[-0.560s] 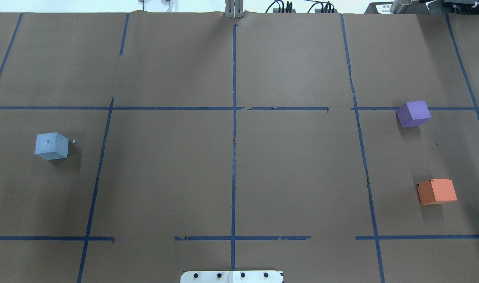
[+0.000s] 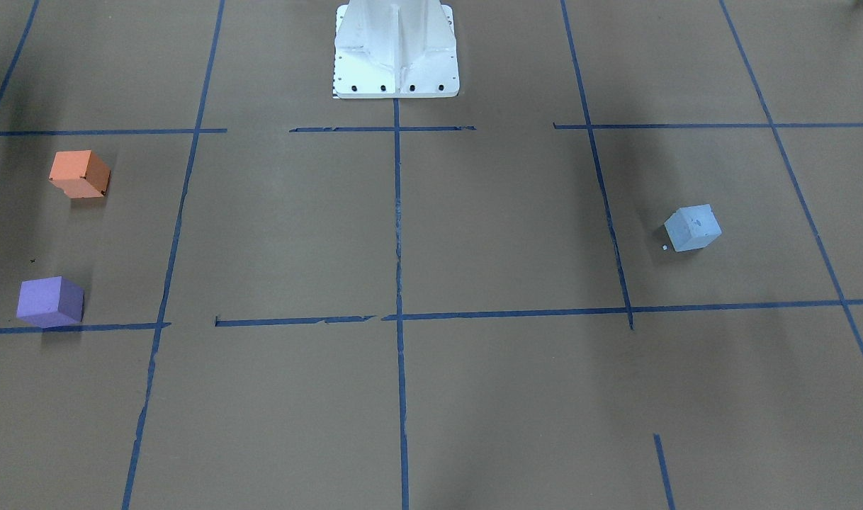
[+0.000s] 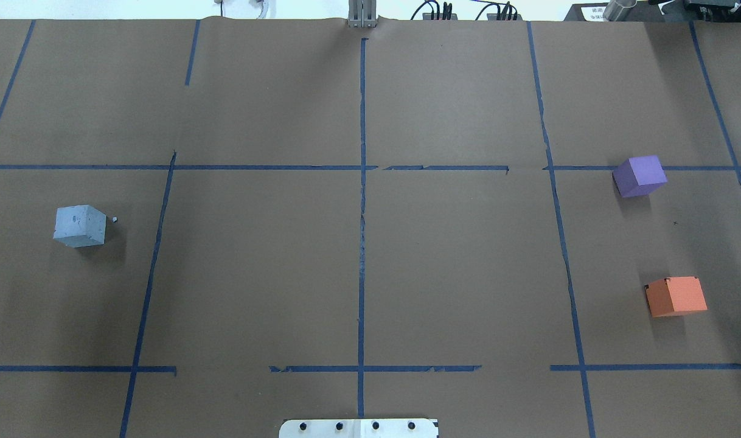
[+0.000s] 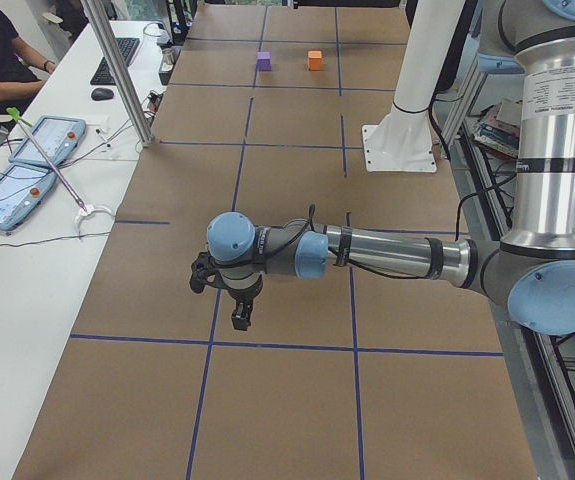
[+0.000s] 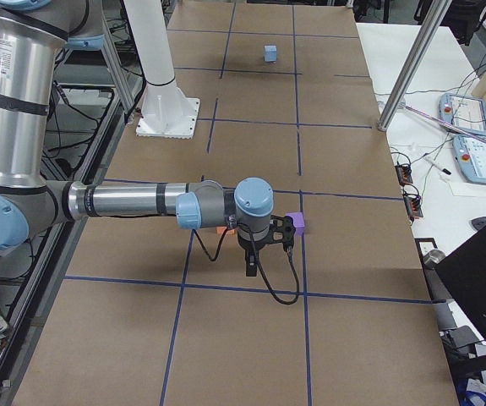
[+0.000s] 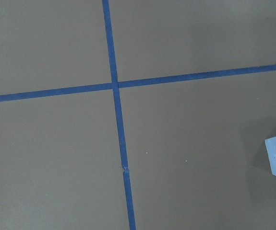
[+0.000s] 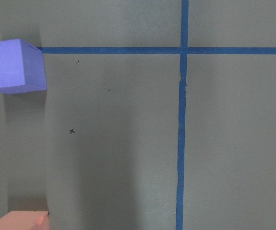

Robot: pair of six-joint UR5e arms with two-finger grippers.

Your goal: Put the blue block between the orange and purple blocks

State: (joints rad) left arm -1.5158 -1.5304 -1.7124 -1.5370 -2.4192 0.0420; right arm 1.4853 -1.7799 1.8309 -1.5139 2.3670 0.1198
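While far from orange block [image 3: 676, 296], blue block [image 3: 80, 225]; left claw [image 4: 239, 320], right claw [image 5: 251, 269] grip indiscernible.

Bright even overhead light w/ soft shadows; focus sharp.

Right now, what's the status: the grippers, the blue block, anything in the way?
Left gripper and right gripper above table, open or shut unclear. Blue block untouched on left side. Gap between orange and purple bare.
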